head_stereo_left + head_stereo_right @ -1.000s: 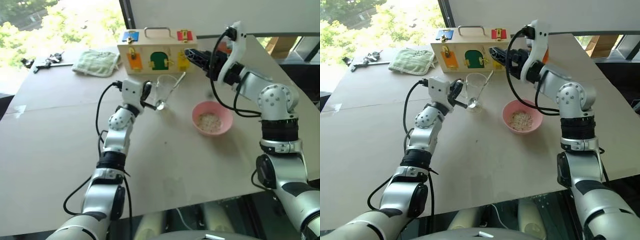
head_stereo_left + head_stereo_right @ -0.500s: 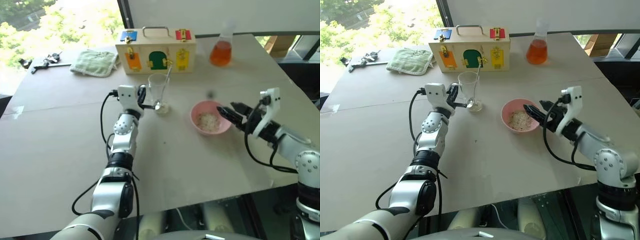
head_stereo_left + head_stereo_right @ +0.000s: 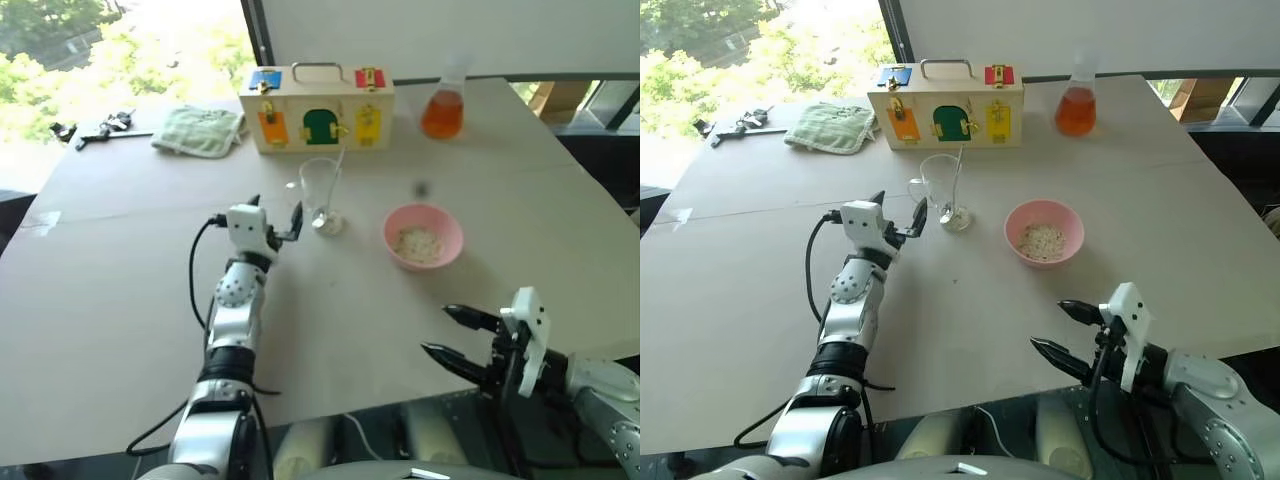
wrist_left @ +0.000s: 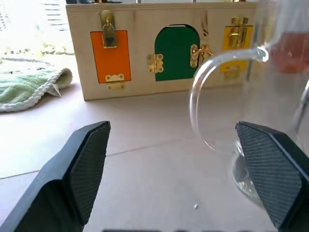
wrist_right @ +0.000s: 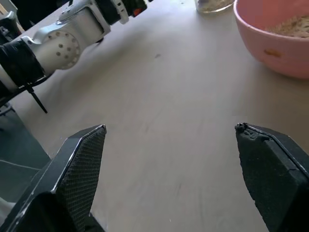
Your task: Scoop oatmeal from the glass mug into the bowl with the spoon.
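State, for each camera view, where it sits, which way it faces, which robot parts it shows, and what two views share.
Head stereo pair: looks forward and down over the table, showing both arms.
Left wrist: looks along the open left gripper at the glass mug and wooden latch box.
Right wrist: looks along the open right gripper across the table, showing the left arm.
Shared: the head pair and right wrist show the pink bowl of oatmeal.

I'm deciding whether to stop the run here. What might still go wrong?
1. The left gripper is open just beside the mug, its handle just ahead of the fingertips; a stray move might tip the mug.
2. The spoon leans loose in the mug and may fall out if it's bumped.
3. The bowl of oatmeal stands unheld and would slide if nudged.
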Motion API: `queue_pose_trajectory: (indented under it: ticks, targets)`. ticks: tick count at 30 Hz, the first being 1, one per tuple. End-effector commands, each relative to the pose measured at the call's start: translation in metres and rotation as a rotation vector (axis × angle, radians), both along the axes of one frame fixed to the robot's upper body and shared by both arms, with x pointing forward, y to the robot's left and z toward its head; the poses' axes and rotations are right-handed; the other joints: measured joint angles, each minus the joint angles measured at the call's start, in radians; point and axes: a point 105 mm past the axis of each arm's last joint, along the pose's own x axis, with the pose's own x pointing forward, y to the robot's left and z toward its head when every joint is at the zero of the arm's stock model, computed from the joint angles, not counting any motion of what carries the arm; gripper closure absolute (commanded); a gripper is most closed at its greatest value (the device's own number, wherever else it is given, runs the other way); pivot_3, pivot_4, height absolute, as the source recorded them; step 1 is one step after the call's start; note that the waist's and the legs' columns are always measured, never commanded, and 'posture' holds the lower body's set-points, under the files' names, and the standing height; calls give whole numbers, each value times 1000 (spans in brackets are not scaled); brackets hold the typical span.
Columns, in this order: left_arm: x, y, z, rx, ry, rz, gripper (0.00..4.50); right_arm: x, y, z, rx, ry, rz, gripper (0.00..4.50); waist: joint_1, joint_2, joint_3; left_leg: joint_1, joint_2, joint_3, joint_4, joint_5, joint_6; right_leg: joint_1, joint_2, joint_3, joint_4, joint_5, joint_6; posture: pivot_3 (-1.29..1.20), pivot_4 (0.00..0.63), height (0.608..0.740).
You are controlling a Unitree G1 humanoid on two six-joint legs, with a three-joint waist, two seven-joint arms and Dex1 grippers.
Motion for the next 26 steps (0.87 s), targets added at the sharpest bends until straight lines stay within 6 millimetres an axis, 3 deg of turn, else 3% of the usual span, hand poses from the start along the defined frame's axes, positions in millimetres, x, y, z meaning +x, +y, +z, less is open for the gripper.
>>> queue_pose_trajectory:
  ticks: [1, 7, 15, 19, 26]
  targets:
    - [-8, 1, 27, 79, -69, -44, 55, 6, -4, 13, 17, -94, 1, 168, 7, 0, 0, 1, 0, -1, 0, 0, 0, 2, 0, -1, 0, 0, 0, 0, 150, 740]
    - [-51, 3, 29, 175, -6, -137, 55, 0, -18, -2, -55, -133, -40, 168, 16, 0, 0, -1, 0, -3, -1, 1, -2, 2, 0, -4, -7, 0, 0, 0, 150, 740]
    - [-142, 12, -42, 314, 354, -247, 55, 12, -51, -23, -134, -189, -162, 168, 17, 1, 0, 0, 3, -1, -7, -2, 1, 3, 0, -2, -13, 0, 0, 0, 150, 740]
    - [-150, 19, -47, 314, 378, -270, 55, 19, -61, -30, -158, -214, -146, 168, 39, 9, -3, 2, 4, -2, -7, -2, 2, 7, 0, -4, -16, 0, 0, 0, 150, 740]
    - [-154, 13, -35, 290, 341, -321, 55, 32, -63, -22, -129, -258, -128, 168, 36, 9, -3, 2, 7, -2, -7, -2, 2, 9, 1, -7, -21, 0, 0, 0, 150, 740]
